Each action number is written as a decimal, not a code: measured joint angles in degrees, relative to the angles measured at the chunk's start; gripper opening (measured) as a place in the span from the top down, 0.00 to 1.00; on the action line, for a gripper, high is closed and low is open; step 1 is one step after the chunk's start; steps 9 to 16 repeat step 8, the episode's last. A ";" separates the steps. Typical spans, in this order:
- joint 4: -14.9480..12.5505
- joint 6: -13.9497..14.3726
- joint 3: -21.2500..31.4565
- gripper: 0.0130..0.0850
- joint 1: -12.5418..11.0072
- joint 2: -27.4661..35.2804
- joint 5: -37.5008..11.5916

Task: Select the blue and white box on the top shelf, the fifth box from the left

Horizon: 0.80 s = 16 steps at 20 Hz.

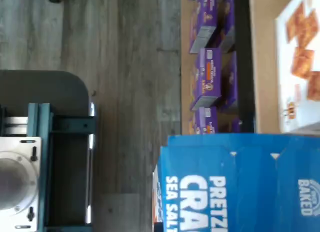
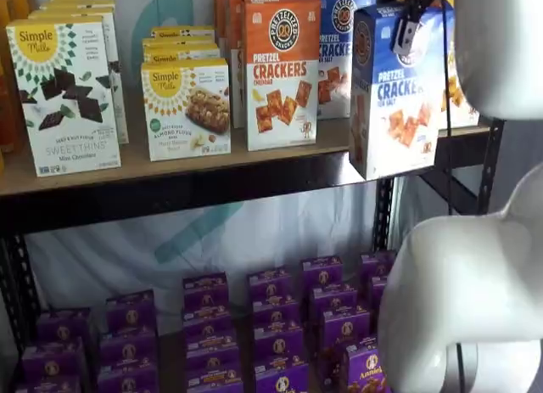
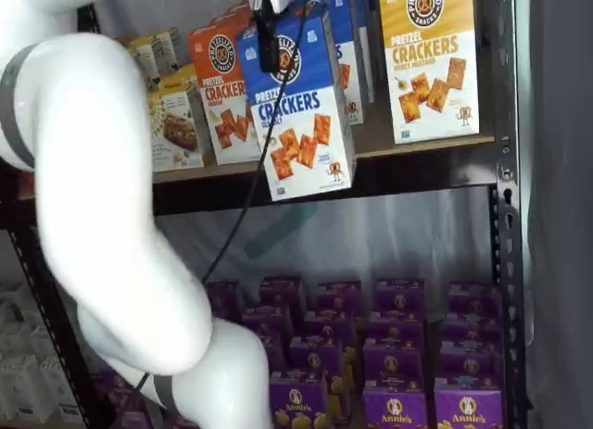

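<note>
The blue and white box (image 2: 394, 92) is off the top shelf (image 2: 170, 189) and hangs in front of its dark rail, tilted a little. It also shows in a shelf view (image 3: 301, 109), with its lower edge over the shelf's rail (image 3: 417, 165). My gripper (image 2: 409, 35) is shut on the box's upper part. One black finger (image 3: 268, 44) lies on the box's front, with a cable beside it. In the wrist view the box's blue top (image 1: 240, 182) fills the near corner.
The orange cheddar box (image 2: 282, 70) and another blue box (image 2: 339, 45) stand on the shelf behind. A yellow-topped cracker box (image 3: 431, 58) stands at the right. Simple Mills boxes (image 2: 64, 92) stand at the left. Purple boxes (image 2: 280, 325) fill the lower shelf. My white arm (image 3: 93, 216) is in front.
</note>
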 joint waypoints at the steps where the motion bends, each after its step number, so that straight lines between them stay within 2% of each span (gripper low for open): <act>1: -0.19 -0.13 0.76 0.39 -0.05 -0.73 0.24; 8: -0.46 -1.86 6.53 0.39 -1.67 -5.93 1.00; 16: -0.46 -1.86 6.53 0.39 -1.67 -5.93 1.00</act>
